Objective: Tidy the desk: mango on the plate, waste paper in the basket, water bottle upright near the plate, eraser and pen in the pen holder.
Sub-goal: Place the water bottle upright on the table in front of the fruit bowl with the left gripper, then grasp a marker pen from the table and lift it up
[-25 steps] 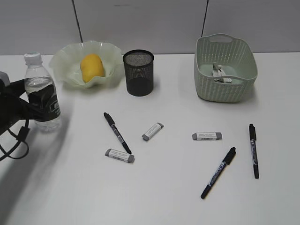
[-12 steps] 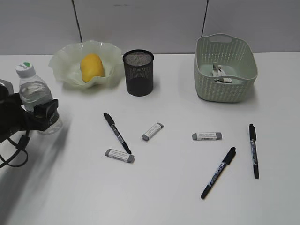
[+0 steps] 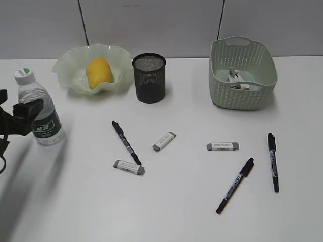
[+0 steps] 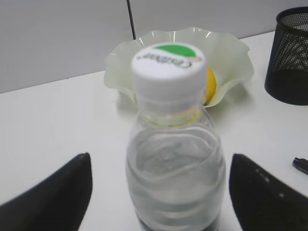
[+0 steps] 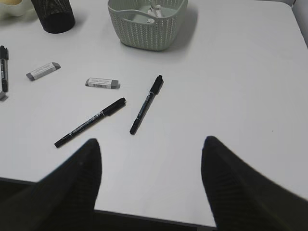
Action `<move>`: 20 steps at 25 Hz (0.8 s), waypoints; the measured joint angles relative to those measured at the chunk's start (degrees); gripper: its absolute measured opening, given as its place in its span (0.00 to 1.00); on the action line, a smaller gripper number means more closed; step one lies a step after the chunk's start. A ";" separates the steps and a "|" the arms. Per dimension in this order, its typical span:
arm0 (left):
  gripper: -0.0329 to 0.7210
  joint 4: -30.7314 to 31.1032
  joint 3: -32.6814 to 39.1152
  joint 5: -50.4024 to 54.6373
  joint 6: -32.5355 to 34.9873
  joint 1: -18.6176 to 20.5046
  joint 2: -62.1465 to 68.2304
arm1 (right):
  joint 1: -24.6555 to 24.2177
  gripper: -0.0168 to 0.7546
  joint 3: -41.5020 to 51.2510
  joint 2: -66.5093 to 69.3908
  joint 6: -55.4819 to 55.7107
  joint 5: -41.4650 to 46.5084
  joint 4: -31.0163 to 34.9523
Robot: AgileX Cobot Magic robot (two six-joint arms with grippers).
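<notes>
**Bottle upright beside the plate, pens and erasers loose on the desk**

Water bottle (image 3: 39,111) standing upright on the white desk (image 3: 171,212), at far left, near the wavy pale green plate (image 3: 68,65) and just in front of it. White cap with a green mark on top, dark green label low on the body. Left gripper (image 4: 159,192) spread wide, one dark finger (image 4: 53,192) on each side of the bottle, apart from its clear wall; in the exterior view the black gripper reaches in from the left frame edge, one finger overlapping the bottle's body. Mango (image 3: 99,72) lying in the plate, yellow-orange, slightly tilted. Black mesh pen holder (image 3: 149,78) upright just right of the plate, contents not discernible through the mesh. Sage-green basket (image 3: 242,96) at upper right, waste paper (image 3: 236,79) lying inside it.

Right gripper (image 5: 151,183) held wide apart above the near edge of the desk, nothing between the fingers; not seen in the exterior view. Three pens loose on the tabletop: left pen (image 3: 126,142) slanting between holder and front edge, middle pen (image 3: 235,185) diagonal at lower right, right pen (image 3: 273,162) nearly straight, well apart from the basket. Three grey erasers also loose: front eraser (image 3: 128,167) touching or just beside the left pen's tip, centre eraser (image 3: 164,141) angled, right eraser (image 3: 222,146) lying flat below the basket.
</notes>
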 joint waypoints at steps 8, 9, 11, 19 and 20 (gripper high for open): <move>0.95 0.00 -1.51 27.15 0.00 0.00 -16.02 | 0.00 0.69 0.00 0.00 0.00 0.00 0.00; 0.95 -0.05 -3.08 33.36 0.00 0.00 -18.25 | 0.00 0.69 0.00 0.00 0.00 0.00 0.00; 0.94 -0.17 -7.20 46.23 0.00 0.00 -21.64 | 0.00 0.69 0.00 0.00 0.00 0.00 0.00; 0.88 -4.04 -32.55 89.55 0.00 0.00 -25.17 | 0.00 0.69 0.00 0.00 0.00 0.00 0.00; 0.87 -4.62 -35.65 94.80 0.00 0.00 -25.17 | 0.00 0.69 0.00 0.00 0.00 0.00 0.00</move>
